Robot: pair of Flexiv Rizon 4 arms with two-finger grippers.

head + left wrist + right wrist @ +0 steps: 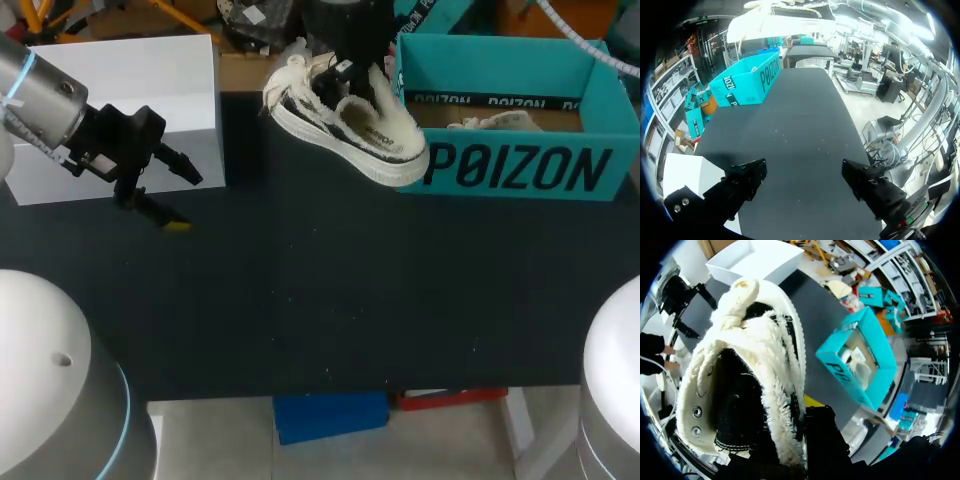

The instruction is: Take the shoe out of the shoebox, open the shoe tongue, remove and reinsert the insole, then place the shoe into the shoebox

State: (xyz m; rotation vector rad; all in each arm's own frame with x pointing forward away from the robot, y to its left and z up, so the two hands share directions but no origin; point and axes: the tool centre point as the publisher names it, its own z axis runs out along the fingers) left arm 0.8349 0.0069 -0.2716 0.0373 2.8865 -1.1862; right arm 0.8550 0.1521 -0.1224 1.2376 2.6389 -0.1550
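Observation:
A white fleecy shoe with black patches (pixel 345 118) hangs tilted above the table's far middle, just left of the teal shoebox (pixel 520 165). My right gripper (pixel 345 70) comes down from above and is shut on the shoe's rim. In the right wrist view the shoe (pixel 747 370) fills much of the picture's left half, opening toward the camera, with the right gripper (pixel 810 407) at its furry edge. My left gripper (pixel 185 195) stands open and empty over the table's left side. The left wrist view shows its fingers (pixel 745 177) spread wide, with the shoe's sole (pixel 775 22) far ahead.
A second pale shoe (pixel 495 122) lies inside the teal shoebox (pixel 747 77). A white box (pixel 130 100) stands at the back left, right behind the left gripper. Dark tabletop (pixel 330 290) stretches across the middle and front.

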